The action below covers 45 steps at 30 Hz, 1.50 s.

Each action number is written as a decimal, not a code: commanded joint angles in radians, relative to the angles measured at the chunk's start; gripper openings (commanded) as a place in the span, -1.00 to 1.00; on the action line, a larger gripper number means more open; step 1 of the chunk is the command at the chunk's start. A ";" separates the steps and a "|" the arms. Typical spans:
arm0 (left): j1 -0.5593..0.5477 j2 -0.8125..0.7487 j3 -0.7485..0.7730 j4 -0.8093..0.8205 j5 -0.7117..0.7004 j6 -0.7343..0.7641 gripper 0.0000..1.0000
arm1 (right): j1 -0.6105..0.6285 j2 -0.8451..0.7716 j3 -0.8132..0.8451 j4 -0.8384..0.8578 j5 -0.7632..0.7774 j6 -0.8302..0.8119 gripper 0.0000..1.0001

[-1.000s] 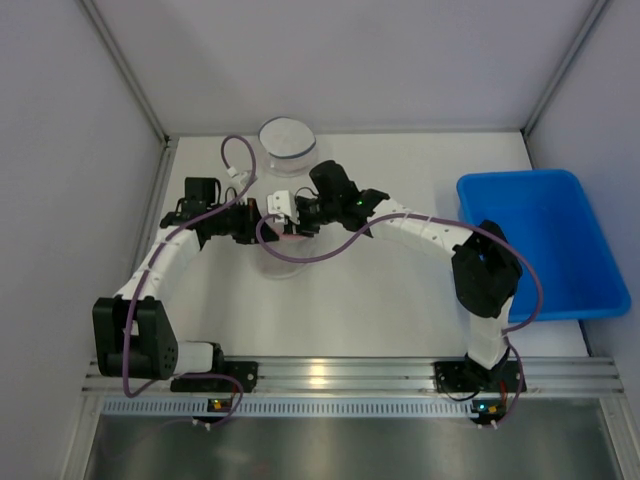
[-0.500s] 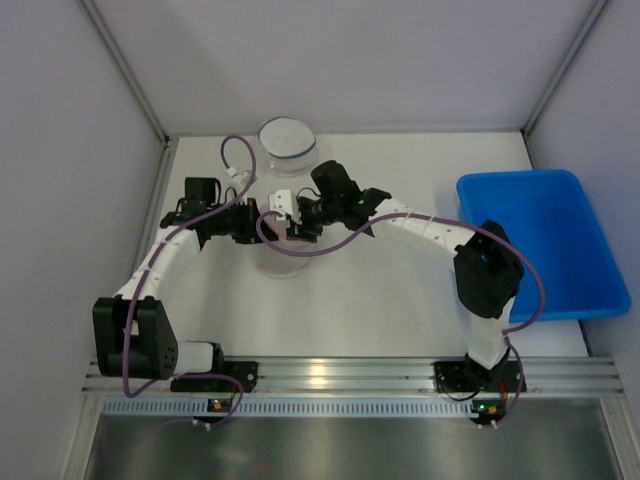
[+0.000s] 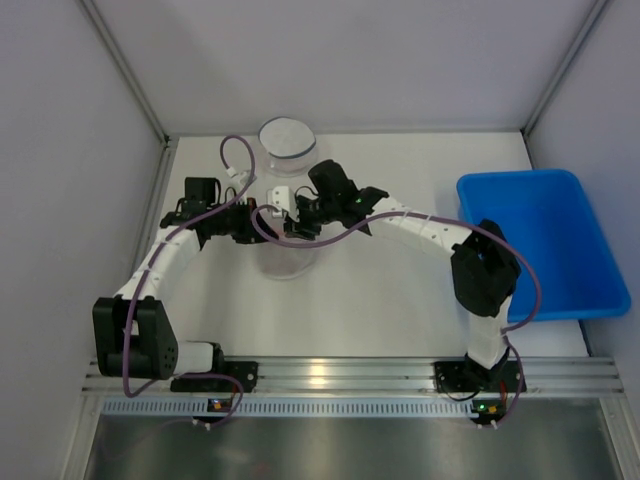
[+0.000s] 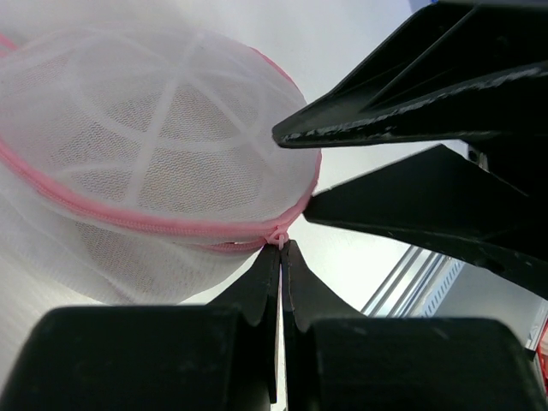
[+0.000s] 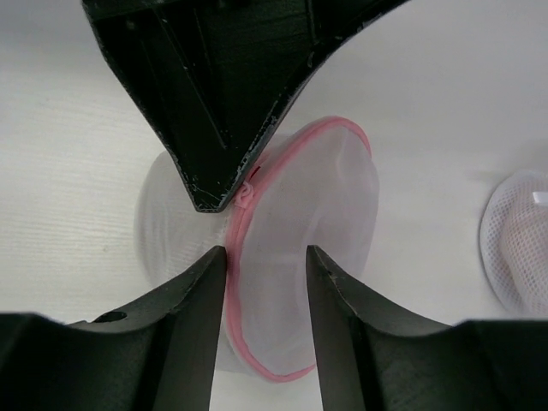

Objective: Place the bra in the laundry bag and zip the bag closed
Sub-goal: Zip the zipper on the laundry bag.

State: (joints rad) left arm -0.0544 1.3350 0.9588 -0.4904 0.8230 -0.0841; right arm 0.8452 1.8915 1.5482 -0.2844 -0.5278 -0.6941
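My right gripper (image 5: 265,253) barely moved, jaws apart around the bag (image 4: 145,145). My left gripper (image 4: 281,250) pinches the zip (image 4: 128,224), which looks nearly shut.

A blue tray (image 3: 540,240) is sitting on the right side of the white table (image 3: 400,290), its right side reaching past the table's edge. A round white mesh pouch (image 3: 287,140) is lying at the far edge. A metal rail (image 3: 350,376) is running along the near edge.
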 commanded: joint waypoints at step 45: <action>-0.053 -0.039 0.029 0.042 -0.013 -0.108 -1.00 | 0.014 -0.095 -0.014 -0.033 -0.115 -0.071 0.26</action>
State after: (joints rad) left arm -0.0917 1.3270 0.9661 -0.4980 0.8318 -0.1493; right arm 0.8146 1.8687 1.5444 -0.3225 -0.5625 -0.7910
